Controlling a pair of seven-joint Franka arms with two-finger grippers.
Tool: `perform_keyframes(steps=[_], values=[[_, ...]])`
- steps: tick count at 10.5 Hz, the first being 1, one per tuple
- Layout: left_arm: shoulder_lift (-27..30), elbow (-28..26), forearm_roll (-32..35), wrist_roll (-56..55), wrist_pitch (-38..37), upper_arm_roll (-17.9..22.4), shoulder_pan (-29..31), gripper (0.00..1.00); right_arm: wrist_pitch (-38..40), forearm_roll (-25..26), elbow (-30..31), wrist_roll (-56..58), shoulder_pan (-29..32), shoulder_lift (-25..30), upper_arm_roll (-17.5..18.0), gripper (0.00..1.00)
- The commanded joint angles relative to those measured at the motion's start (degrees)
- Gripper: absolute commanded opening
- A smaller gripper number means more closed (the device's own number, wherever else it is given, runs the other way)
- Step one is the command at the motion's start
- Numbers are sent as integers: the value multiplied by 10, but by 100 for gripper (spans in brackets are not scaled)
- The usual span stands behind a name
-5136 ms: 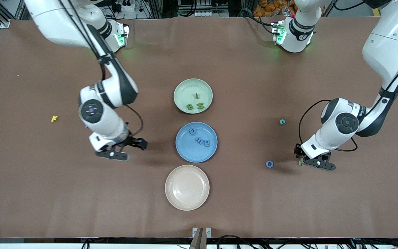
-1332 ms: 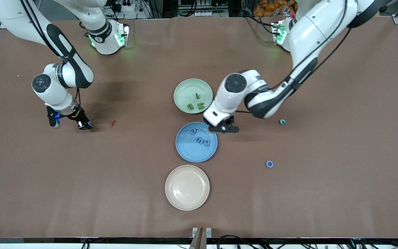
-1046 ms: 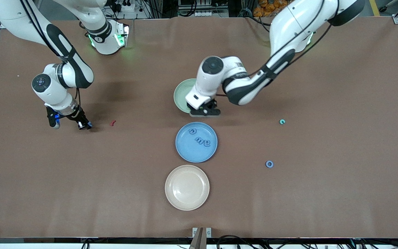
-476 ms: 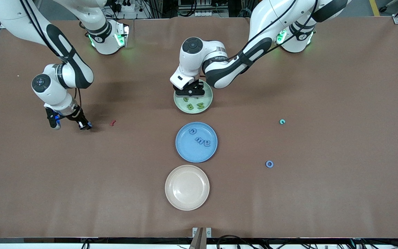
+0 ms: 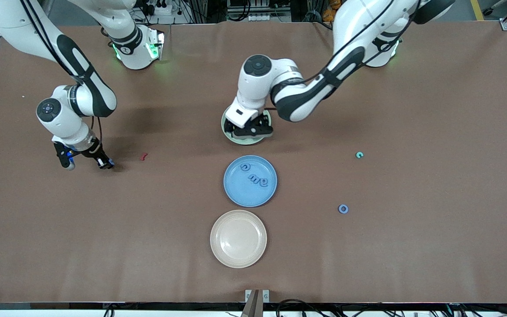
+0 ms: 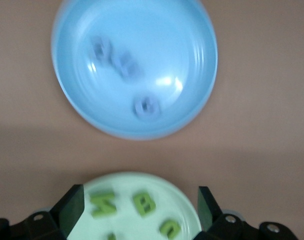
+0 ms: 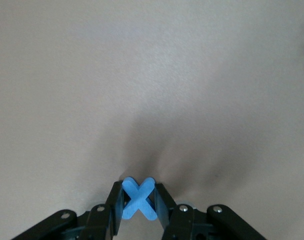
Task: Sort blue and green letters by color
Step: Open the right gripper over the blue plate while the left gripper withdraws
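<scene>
My left gripper hangs open over the green plate, nothing between its fingers. Green letters lie in that plate just beneath the jaws. The blue plate, nearer the front camera, holds blue letters, which the left wrist view also shows as blurred blue letters. My right gripper is shut on a blue X letter, low over the table at the right arm's end. A blue ring letter and a teal-green letter lie loose toward the left arm's end.
A dark red letter lies on the brown table beside my right gripper. An empty pale pink plate stands nearest the front camera, in line with the two other plates.
My left gripper came over the green plate and opened, and one more green letter now lies there. My right gripper came down and shut on the blue X.
</scene>
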State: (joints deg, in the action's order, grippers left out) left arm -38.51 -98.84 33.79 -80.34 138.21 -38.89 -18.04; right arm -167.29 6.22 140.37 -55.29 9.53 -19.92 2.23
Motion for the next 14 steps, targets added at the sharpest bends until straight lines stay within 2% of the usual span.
perform_keyframes(steps=[1,3,6,9,11,12,14], values=[[70,-12,0,76,-4,0,84,100,65,10,-46,2,-14,3,1,7],[92,-12,0,136,-19,-1,135,100,137,11,-76,3,-53,24,1,7],[116,-12,-9,199,-27,-11,215,100,206,1,-150,-10,-140,23,1,6],[129,-12,-11,256,-29,-70,322,100,298,5,-239,-23,-255,4,1,3],[132,-11,-19,327,-67,-149,428,100,303,6,-292,-15,-315,-30,3,2],[138,-11,-48,383,-85,-186,484,100,303,6,-325,-20,-350,-50,3,2],[180,24,-135,489,-176,-173,495,100,303,6,-389,-21,-399,-93,3,2]])
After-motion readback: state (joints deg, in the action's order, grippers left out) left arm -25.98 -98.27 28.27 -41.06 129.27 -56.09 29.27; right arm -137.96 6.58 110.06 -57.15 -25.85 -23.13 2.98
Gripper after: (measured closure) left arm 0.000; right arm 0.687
